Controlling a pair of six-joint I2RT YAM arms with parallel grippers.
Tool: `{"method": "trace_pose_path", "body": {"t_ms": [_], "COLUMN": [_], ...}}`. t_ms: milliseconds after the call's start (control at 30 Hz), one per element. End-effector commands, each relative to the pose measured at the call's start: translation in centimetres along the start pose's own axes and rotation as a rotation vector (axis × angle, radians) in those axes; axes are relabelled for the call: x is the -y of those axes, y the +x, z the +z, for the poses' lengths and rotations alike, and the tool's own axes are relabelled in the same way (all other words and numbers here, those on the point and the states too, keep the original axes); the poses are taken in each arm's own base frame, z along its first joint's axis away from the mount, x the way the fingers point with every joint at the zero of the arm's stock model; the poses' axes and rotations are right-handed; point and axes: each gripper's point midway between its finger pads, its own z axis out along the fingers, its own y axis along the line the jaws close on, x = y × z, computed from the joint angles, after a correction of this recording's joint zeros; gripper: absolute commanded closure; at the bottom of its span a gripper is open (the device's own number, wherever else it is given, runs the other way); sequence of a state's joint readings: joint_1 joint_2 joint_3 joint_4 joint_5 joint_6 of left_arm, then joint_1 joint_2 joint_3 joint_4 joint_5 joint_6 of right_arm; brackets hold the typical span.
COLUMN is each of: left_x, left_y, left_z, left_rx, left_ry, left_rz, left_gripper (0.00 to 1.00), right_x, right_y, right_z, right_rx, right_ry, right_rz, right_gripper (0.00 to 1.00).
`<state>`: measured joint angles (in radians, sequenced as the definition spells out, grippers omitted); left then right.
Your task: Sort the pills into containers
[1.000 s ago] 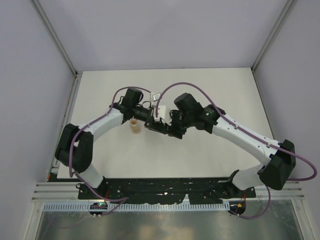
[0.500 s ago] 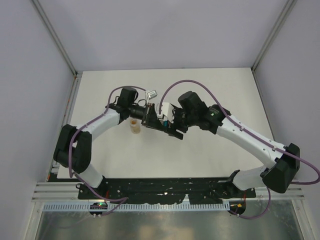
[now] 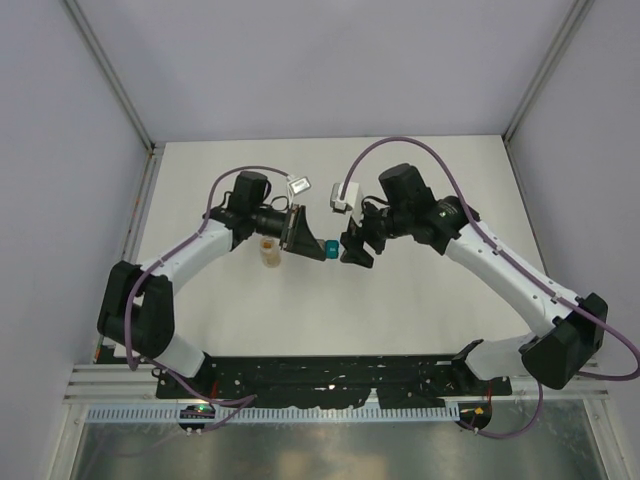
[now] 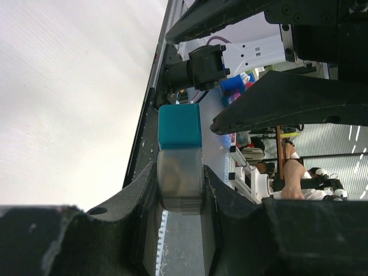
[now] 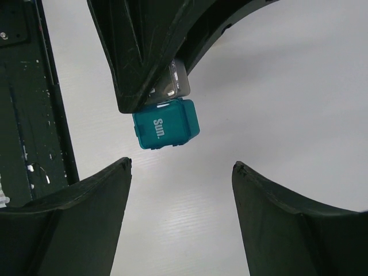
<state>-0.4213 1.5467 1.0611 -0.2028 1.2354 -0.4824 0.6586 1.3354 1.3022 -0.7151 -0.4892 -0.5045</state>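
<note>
Two small joined containers hang above the table: a cloudy grey box point(image 4: 180, 179) with a teal box point(image 4: 180, 126) marked "Sun." point(image 5: 165, 123) fixed to its end. My left gripper point(image 4: 180, 192) is shut on the grey box point(image 5: 177, 86), and the teal box point(image 3: 330, 249) juts out past its fingertips. My right gripper point(image 5: 180, 167) stands open just right of the teal box, apart from it, with nothing between its fingers point(image 3: 352, 245). No loose pills show plainly.
A small clear vial with an orange-brown top point(image 3: 269, 253) stands on the white table point(image 3: 400, 310) just under the left wrist. The table's near edge meets a black rail point(image 3: 330, 375). Grey walls close in the left, right and back.
My right gripper has opened and risen a little, turning beside the teal box. The left gripper has kept its hold, and the teal box now shows between the two grippers.
</note>
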Motion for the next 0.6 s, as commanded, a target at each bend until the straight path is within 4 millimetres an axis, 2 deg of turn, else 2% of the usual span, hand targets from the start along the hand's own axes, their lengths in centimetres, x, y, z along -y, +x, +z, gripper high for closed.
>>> {"method": "trace_pose_path", "body": {"t_ms": [0,400,567], "left_x": [1.8,2.6,2.9], "left_y": [0.2,0.8,0.9], "left_z": [-0.5,0.3,0.3], "left_rx": [0.004,-0.027,-0.032], "left_ry": [0.025,0.039,0.047], "left_rz": [0.089,0.121,0.125], "left_gripper": [1.0,1.0,1.0], "right_x": [-1.0,-1.9,-2.1], "right_y": [-3.1,-3.2,-2.6], "right_z": [-0.4,0.9,1.5], "right_rx": [0.096,0.099,0.081], "right_ry": [-0.095,-0.222,-0.254], "right_rz": [0.013,0.066,0.074], "right_gripper": [0.25,0.25,0.33]}}
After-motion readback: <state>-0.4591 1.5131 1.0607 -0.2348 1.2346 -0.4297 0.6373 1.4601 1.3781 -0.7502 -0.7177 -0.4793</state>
